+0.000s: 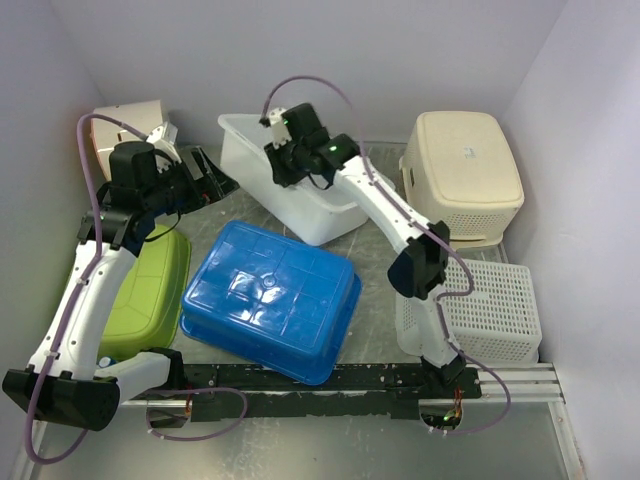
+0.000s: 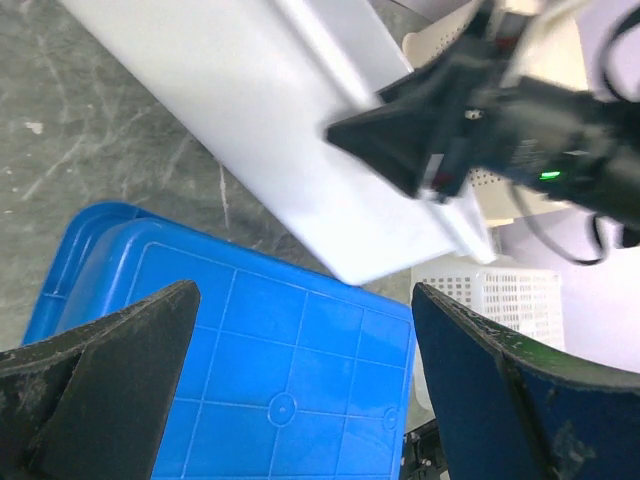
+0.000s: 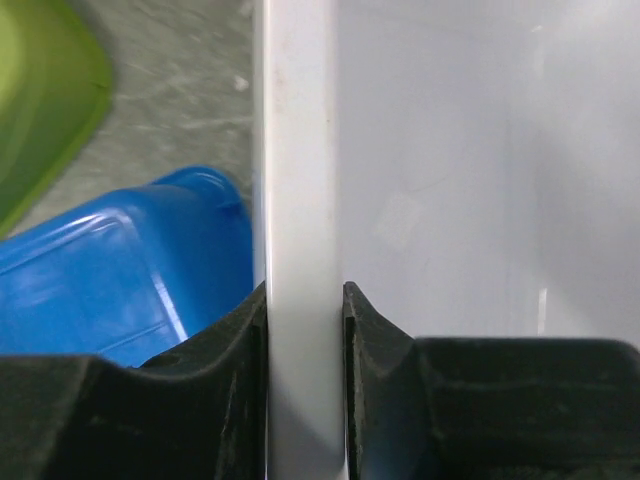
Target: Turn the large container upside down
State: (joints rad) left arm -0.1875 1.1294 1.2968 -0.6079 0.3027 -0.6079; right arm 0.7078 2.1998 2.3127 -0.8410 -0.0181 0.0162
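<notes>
Right gripper (image 3: 305, 300) clamps the rim of the large white plastic tub (image 1: 245, 155), probably to tip it; left gripper (image 2: 300, 300) gapes, idle.

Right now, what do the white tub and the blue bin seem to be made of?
White tub: probably plastic, with a smooth satin finish. It has a thin moulded rim and an even, soft sheen.
Blue bin: probably plastic, with a glossy finish. Moulded grid lines and bright highlights show on its upturned base.
</notes>
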